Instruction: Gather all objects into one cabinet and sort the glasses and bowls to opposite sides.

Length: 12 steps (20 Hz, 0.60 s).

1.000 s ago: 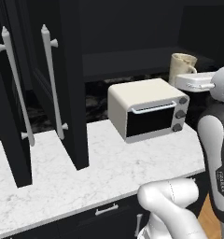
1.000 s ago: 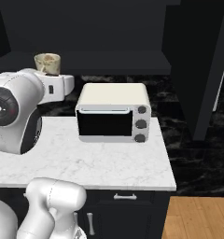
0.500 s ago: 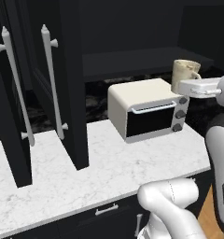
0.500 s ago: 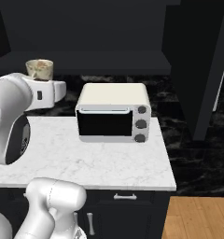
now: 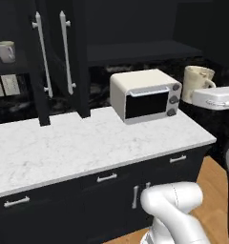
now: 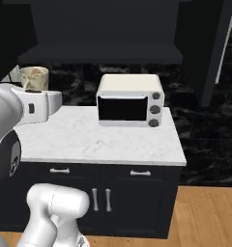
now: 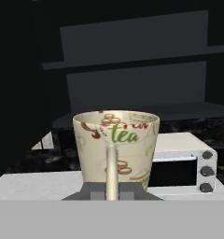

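While the claw [image 7: 112, 193] grips the cream mug [image 7: 115, 147] by its handle, upright, above the tabletop [image 5: 88, 143], toaster oven [image 5: 144, 95] beside.

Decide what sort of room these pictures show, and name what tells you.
Most likely a kitchen: a cream toaster oven stands on a white marble counter over dark drawers, tall black cabinet doors hang above, and the gripper holds a cream mug.

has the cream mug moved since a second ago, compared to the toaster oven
Yes, though the base drove, so both base views shifted. Judged against the toaster oven, the cream mug held in the tool has moved farther away, above counter height.
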Tool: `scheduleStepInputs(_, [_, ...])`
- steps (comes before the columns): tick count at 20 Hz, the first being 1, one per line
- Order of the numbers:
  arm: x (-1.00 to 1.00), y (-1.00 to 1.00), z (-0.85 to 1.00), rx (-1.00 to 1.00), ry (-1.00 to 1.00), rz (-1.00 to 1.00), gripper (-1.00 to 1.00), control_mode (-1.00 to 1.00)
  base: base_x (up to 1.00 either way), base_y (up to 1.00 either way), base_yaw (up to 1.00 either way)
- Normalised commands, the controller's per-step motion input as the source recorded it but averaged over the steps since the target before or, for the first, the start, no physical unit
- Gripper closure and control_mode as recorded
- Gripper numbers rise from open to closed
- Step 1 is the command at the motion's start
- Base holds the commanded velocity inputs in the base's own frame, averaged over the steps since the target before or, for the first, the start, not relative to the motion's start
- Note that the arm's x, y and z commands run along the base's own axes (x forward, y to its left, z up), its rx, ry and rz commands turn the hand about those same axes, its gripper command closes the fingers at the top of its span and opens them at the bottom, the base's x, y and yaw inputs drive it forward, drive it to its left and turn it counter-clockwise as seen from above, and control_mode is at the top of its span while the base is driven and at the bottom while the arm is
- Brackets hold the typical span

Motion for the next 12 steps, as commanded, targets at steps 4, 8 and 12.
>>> scheduleStepInputs(4, [0.0, 0.0, 0.0, 0.0, 0.0, 0.0, 1.0, 1.0, -0.81, 0.83, 0.02])
scheduleStepInputs(8, [0.0, 0.0, 0.0, 0.0, 0.0, 0.0, 1.0, 1.0, -0.53, 1.0, 0.0])
scheduleStepInputs(12, [0.0, 0.0, 0.0, 0.0, 0.0, 0.0, 1.0, 1.0, -0.2, 1.0, 0.0])
